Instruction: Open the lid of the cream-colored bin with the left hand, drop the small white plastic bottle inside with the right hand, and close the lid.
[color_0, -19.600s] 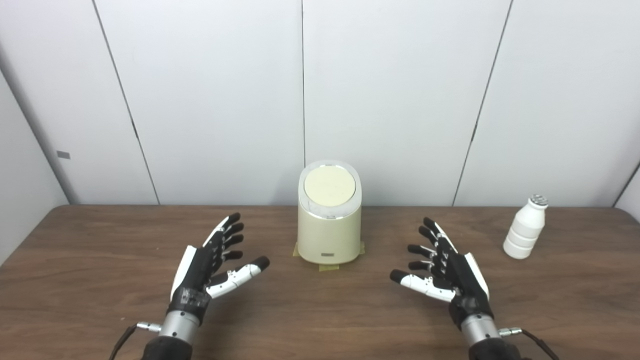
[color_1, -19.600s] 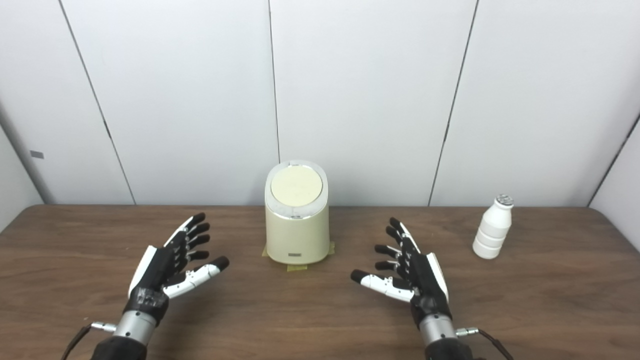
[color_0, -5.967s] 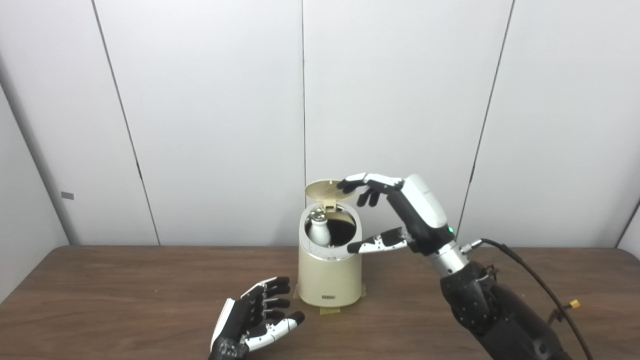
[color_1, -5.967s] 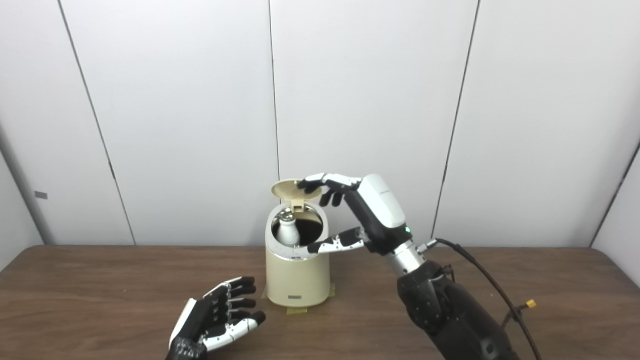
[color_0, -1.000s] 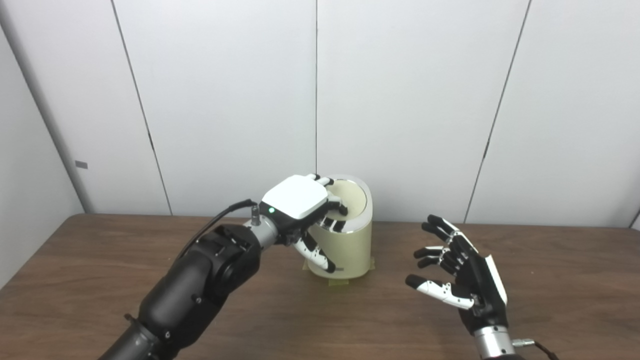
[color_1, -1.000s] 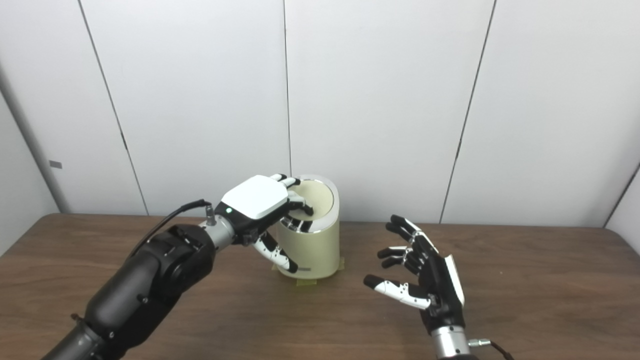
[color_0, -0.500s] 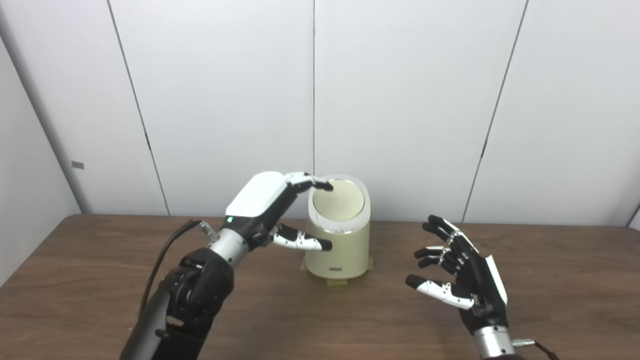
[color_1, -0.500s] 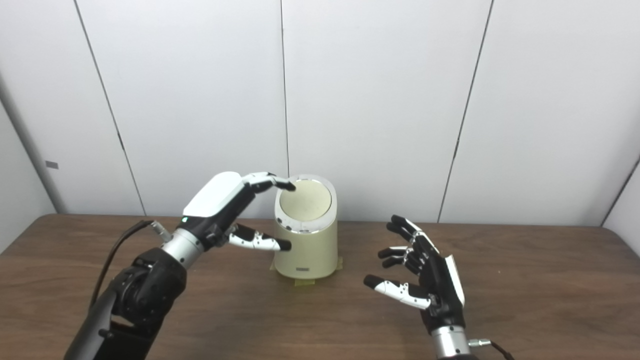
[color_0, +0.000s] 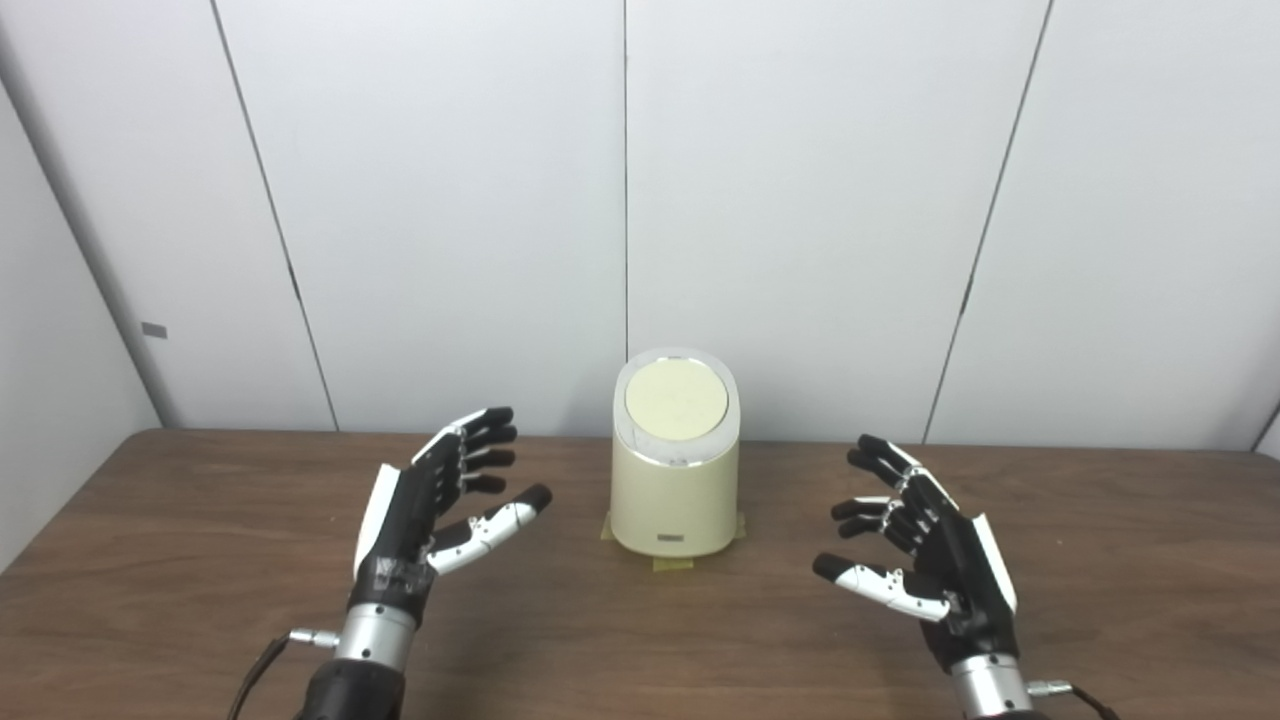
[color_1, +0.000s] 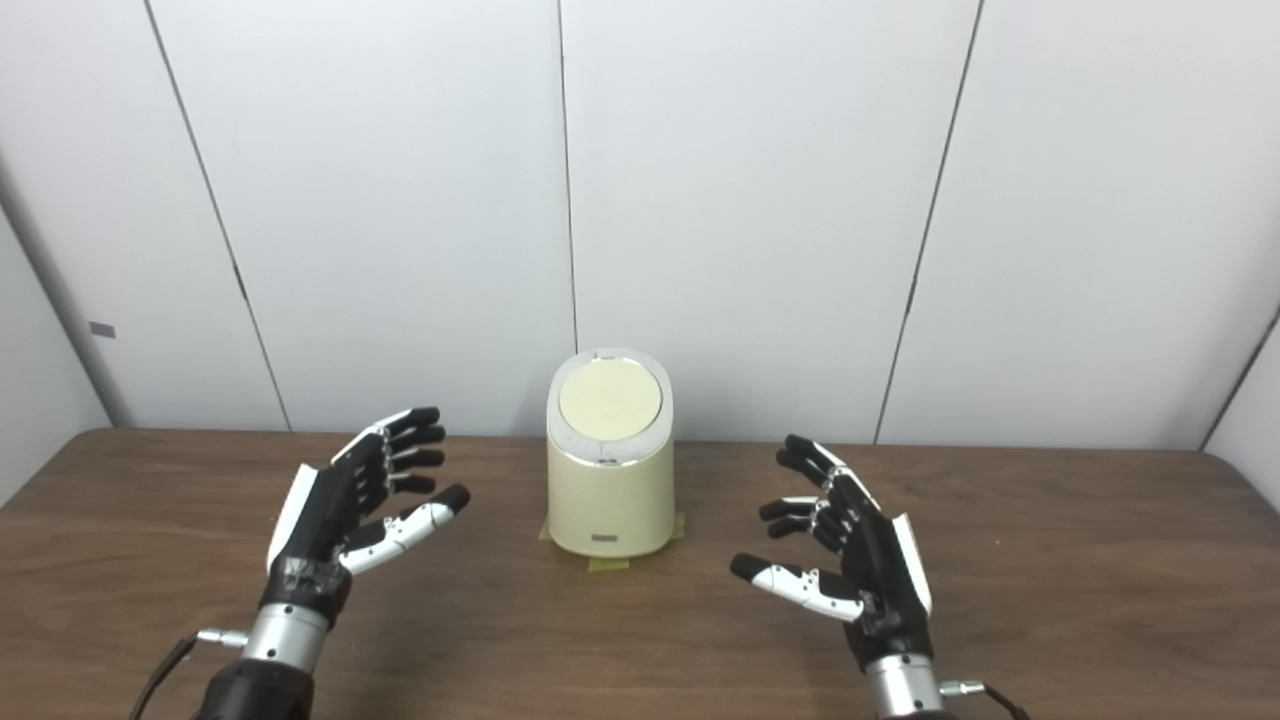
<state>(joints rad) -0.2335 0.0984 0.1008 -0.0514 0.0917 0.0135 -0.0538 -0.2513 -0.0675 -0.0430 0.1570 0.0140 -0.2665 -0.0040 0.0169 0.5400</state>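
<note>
Right hand: my right hand (color_0: 925, 555) sits nearest me, palm turned inward, fingers spread, holding nothing.
Left hand: my left hand (color_0: 435, 505) mirrors it on the other side, fingers apart and empty, a touch farther out over the table (color_0: 180, 590).
Bin: the bin (color_0: 677, 455) stands upright between my two hands and beyond their fingertips, clear of both, on tape tabs (color_0: 672, 563) that show at its base.
Lid: the lid (color_0: 677, 399) lies flat in its pale ring, so I judge it closed.
Bottle: I see no bottle anywhere on the table near either hand; I judge it is inside the bin, though with the lid down I cannot confirm that.
Step in hand: as I read it, the job looks finished and only the rest pose remains. I would keep both hands low, wide of the bin and slack, so nothing nudges it off its tape.
Look of the bin: cream, oval-topped, smooth-sided, a small dark label low on the front.
</note>
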